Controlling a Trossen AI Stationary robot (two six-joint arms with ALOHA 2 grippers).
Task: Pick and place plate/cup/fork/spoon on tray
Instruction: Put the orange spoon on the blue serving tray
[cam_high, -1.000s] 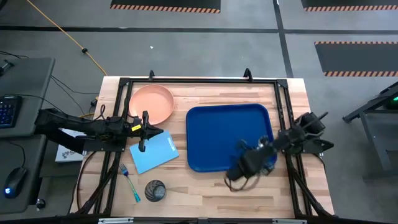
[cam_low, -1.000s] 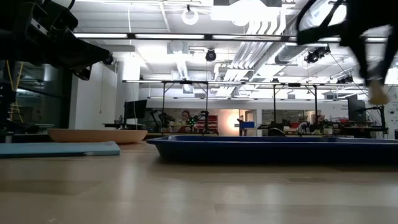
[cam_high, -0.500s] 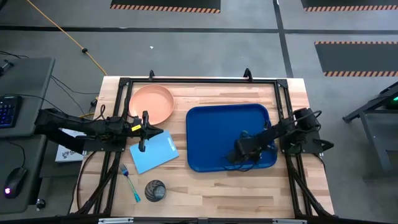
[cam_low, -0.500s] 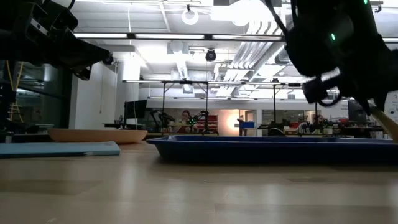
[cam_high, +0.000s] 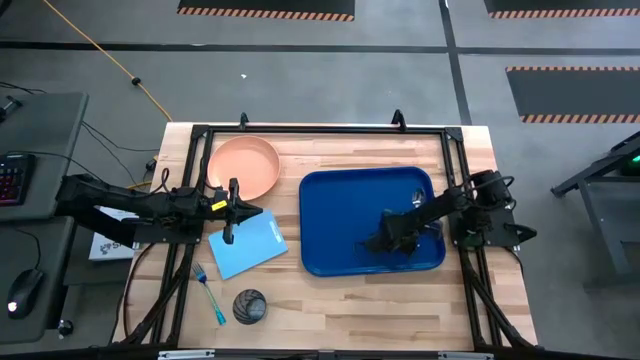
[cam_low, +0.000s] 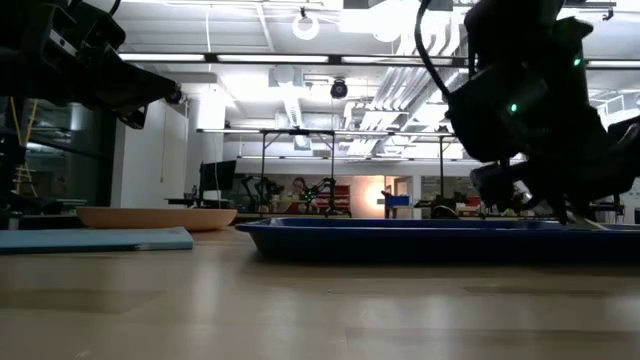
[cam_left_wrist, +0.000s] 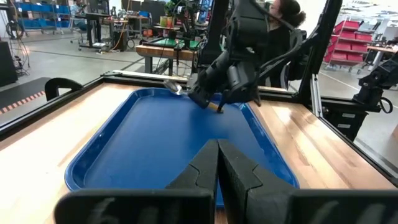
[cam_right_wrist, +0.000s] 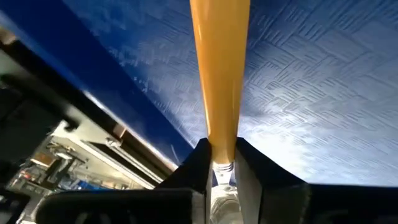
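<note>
My right gripper (cam_high: 400, 225) is low over the right part of the dark blue tray (cam_high: 335, 215) and is shut on the spoon, whose silver bowl (cam_left_wrist: 174, 87) is near the tray's far right corner. My left gripper (cam_high: 250, 212) is shut and empty, hovering between the peach plate (cam_high: 242, 167) and the light-blue sheet (cam_high: 247, 245). The plate rests on the table at the far left. The blue-teal fork (cam_high: 210, 295) and the dark grey cup (cam_high: 249, 305) rest on the table at the near left. My right gripper pinches the spoon's orange-yellow handle (cam_right_wrist: 221, 140) between its two fingers (cam_right_wrist: 199, 163). The handle runs on ahead of the fingers, along them, over the tray floor. The bowl end points toward the table's far edge. Whether the spoon touches the tray I cannot tell.
The tray's raised lip (cam_low: 420, 240) borders it all round. The black frame rails (cam_high: 455, 170) run along the table's edges. There is bare wood (cam_high: 340, 310) between the tray and the table's near edge.
My right gripper has carried the spoon from over the bare wood near the tray's near edge toward the far edge. It is now over the tray's right part, has come down low and has turned.
</note>
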